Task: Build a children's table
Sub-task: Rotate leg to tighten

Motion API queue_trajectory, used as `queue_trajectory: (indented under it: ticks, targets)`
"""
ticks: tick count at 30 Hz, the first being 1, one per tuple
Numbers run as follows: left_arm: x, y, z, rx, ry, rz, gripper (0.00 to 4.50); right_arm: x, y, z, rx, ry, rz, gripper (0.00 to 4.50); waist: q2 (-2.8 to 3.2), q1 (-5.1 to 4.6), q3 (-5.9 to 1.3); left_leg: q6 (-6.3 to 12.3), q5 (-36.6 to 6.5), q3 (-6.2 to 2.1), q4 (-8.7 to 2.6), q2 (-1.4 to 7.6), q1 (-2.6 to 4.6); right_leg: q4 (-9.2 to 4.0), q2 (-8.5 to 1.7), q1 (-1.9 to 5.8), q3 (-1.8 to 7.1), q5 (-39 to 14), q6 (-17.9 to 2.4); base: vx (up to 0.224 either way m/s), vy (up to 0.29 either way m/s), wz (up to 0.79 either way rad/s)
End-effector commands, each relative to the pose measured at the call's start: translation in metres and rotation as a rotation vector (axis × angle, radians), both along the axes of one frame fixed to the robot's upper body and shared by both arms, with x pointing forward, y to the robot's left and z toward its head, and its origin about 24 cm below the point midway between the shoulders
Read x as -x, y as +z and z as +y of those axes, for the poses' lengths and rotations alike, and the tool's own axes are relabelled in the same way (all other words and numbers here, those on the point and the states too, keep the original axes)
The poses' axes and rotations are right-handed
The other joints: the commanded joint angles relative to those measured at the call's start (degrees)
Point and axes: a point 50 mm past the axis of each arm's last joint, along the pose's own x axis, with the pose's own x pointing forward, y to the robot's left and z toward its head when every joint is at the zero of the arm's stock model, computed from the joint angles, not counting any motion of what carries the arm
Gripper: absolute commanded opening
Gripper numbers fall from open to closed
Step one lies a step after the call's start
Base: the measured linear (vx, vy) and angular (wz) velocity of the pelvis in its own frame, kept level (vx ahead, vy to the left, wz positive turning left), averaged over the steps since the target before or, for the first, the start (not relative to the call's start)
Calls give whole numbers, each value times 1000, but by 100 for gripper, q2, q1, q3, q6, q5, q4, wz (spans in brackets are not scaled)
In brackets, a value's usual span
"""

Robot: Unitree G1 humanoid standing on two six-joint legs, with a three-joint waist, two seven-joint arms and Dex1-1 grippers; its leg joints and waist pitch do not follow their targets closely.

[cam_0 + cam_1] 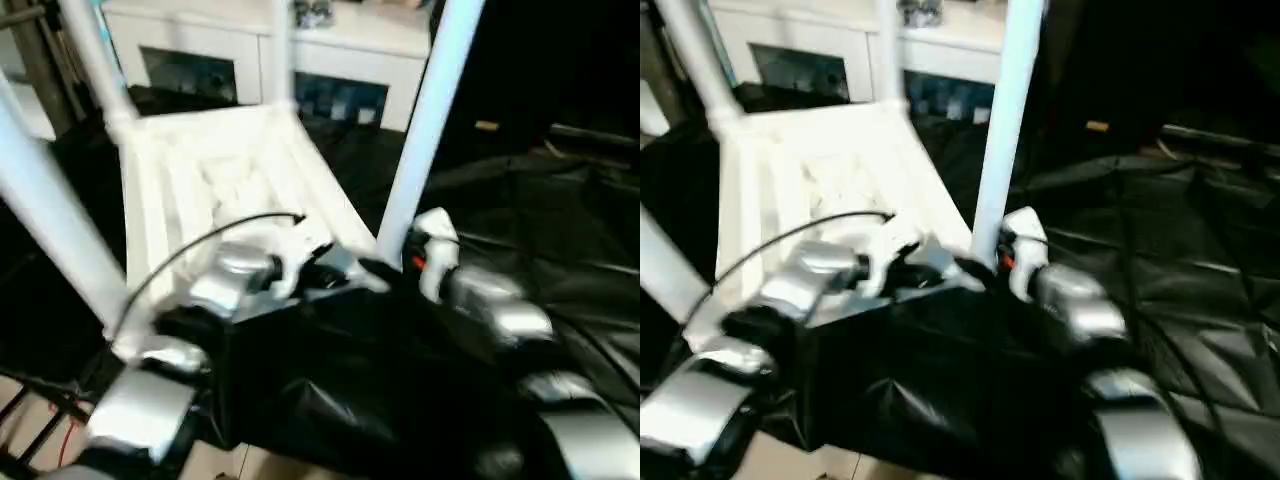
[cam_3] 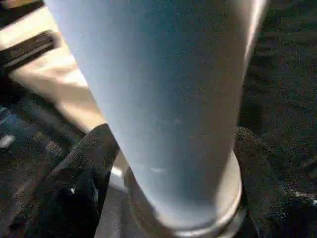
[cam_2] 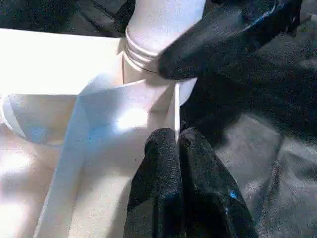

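The children's table is flipped upside down on a surface draped in black sheeting, so its ribbed underside faces up, all glossy white plastic with straight ribs running lengthways and a raised rim around the edge. White tube legs already stand up out of the corner sockets: one at the near right corner, one at the near left, and more at the far corners. They look long and slightly tapered, and in the left wrist view the ridged end of the near right leg sits right where it meets its round socket. The left pincer has its two black fingers pressed together, tips pinching the thin raised rim at the table's edge just beside that socket. The right pincer is at the base of that same near right leg, one black finger on each side of the tube down by the ridged collar; whether the fingers actually pinch the tube or just flank it can't be told. Both silver forearms reach in over the sheeting from the near side. Behind the table stands a white cabinet with glass doors.
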Motion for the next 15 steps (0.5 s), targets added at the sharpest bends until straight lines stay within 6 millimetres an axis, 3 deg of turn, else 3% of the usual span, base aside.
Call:
queue_trajectory:
  ticks: [1,4,8,15]
  targets:
    - [7,8,-18,77,-133,-21,0,18,-8,25,-31,246,66,367,8,63,-343,510,-947,2,-312,92,56,-287,-192,297,128,-119,-1633,0,0,0]
    - [12,9,-10,83,-207,4,0,25,-9,19,-22,327,87,367,34,113,-339,552,-937,21,-302,103,74,-273,-209,283,137,-53,-1708,0,0,0]
    - [15,9,0,62,-270,50,0,30,-10,14,3,385,103,367,52,137,-322,375,-1170,21,-324,112,103,-312,-218,267,144,-438,-1666,0,0,0]
    - [15,9,6,52,-281,59,0,35,-8,13,-14,431,140,295,33,187,-326,251,-1160,19,-332,113,103,-303,-225,268,154,-473,-1592,0,0,0]
